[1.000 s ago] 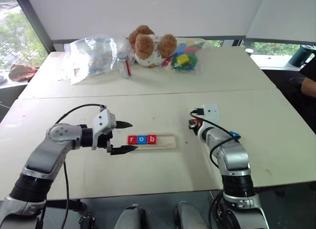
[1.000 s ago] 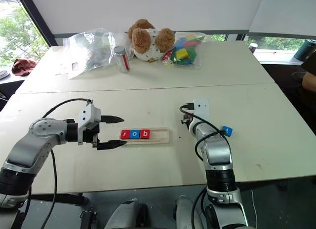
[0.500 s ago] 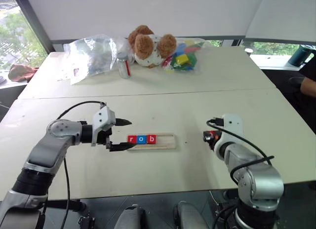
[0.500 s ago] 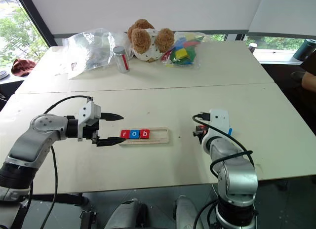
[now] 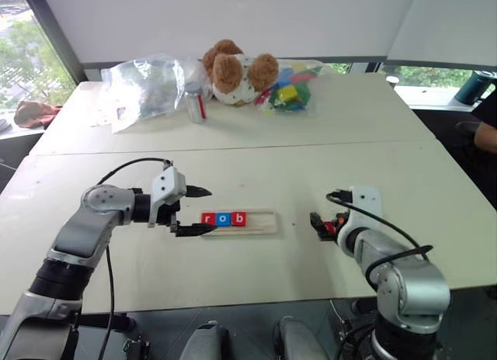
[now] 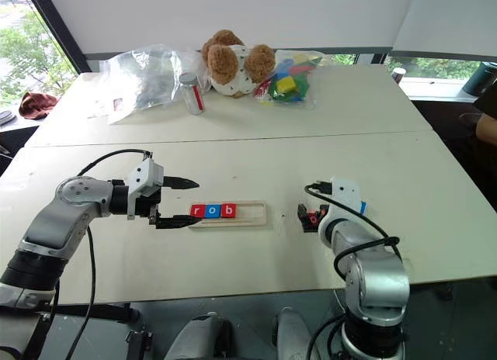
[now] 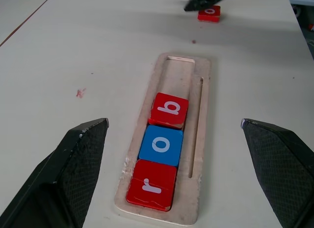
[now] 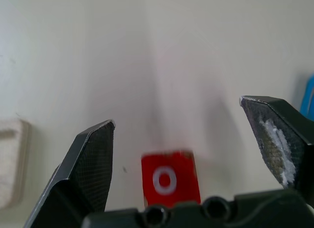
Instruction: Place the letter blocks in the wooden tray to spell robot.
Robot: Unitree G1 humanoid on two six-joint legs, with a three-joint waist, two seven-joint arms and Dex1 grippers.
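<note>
The wooden tray (image 5: 260,222) lies mid-table with three letter blocks in its left part: red r (image 7: 151,185), blue o (image 7: 161,145) and red b (image 7: 169,110). My left gripper (image 5: 196,211) is open and level at the tray's left end, one finger on each side of it. Right of the tray, my right gripper (image 8: 176,111) stands open over a red o block (image 8: 170,181) that lies on the table between its fingers. A blue block (image 6: 360,207) peeks out just behind the right wrist.
On the far table sit a teddy bear (image 5: 233,69), clear plastic bags (image 5: 144,84), a small jar (image 5: 194,102) and a bag of coloured toy blocks (image 5: 289,92). A person's arm (image 5: 483,131) shows at the right edge.
My right gripper drew back toward the table's near edge and to the right with the red o block, then opened and let it go. The left gripper stayed by the tray.
</note>
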